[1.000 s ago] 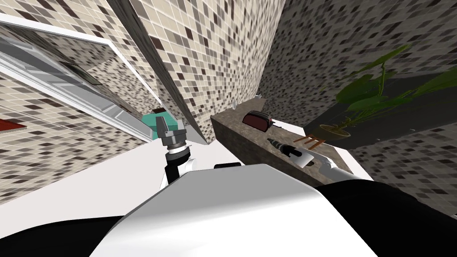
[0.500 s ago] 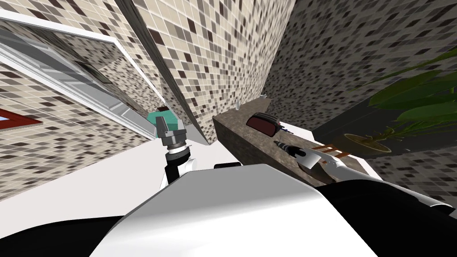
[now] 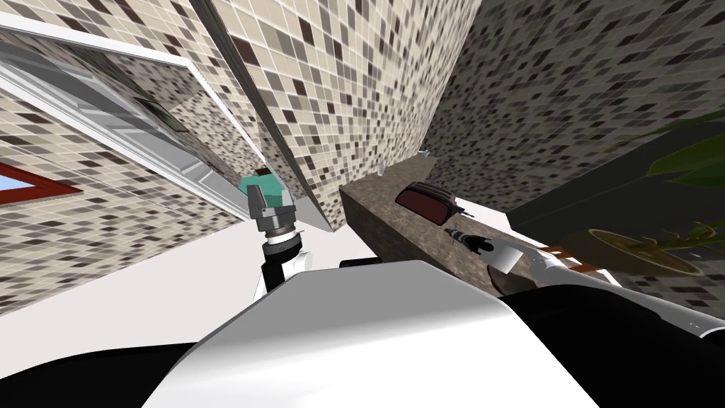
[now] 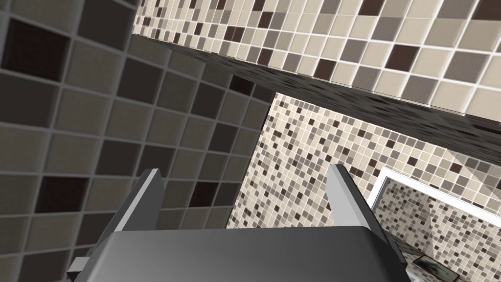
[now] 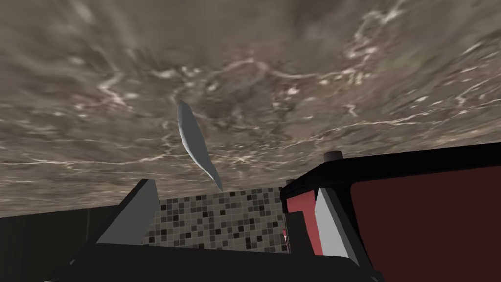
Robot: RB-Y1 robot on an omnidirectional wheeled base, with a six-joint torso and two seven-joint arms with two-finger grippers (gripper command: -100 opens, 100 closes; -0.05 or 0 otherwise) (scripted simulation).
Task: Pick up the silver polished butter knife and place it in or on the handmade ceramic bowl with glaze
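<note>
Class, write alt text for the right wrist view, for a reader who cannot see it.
A grey butter knife lies flat on a brown marbled countertop, just ahead of the right gripper, whose two fingers stand open and hold nothing. A dark red and black toaster stands close beside one finger.

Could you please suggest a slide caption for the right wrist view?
Open right gripper over a brown marbled counter, the grey knife lying just ahead and a dark red toaster close beside.
</note>
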